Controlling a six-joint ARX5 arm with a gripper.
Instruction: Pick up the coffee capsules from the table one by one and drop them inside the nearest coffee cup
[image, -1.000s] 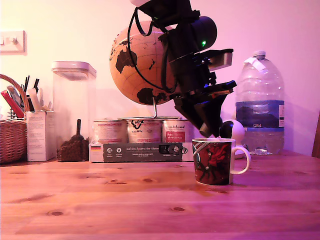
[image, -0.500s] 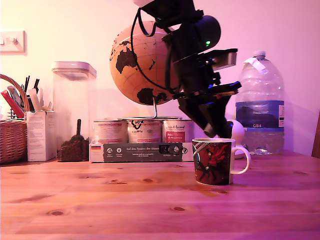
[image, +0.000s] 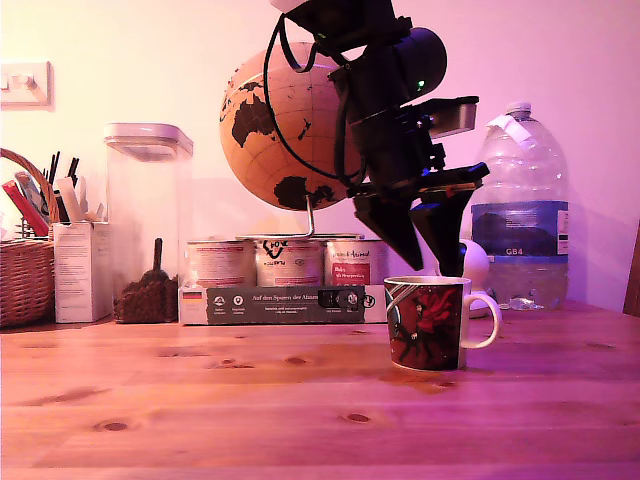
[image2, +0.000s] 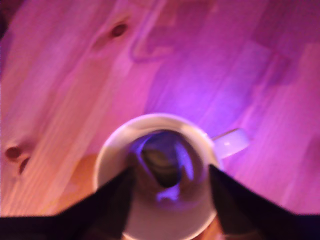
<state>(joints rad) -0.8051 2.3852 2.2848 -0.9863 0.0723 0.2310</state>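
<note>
step: release over cup | black gripper (image: 432, 262) spread, empty, above white illustrated ceramic mug (image: 428, 322) | dark capsule (image2: 162, 161) inside mug | orange-brown wooden worktop (image: 250, 400) | advice: rise toward 12 o'clock, clear rim

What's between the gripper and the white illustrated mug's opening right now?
Nothing visible. The gripper hangs open right above the white ceramic mug with red-and-black artwork, and the wrist view looks straight between the dark fingers into the mug's mouth. Something blurred lies inside, likely a capsule.

Black arm angled downward, gripper (image: 434, 262) pointing down — fingers spread, empty
</note>
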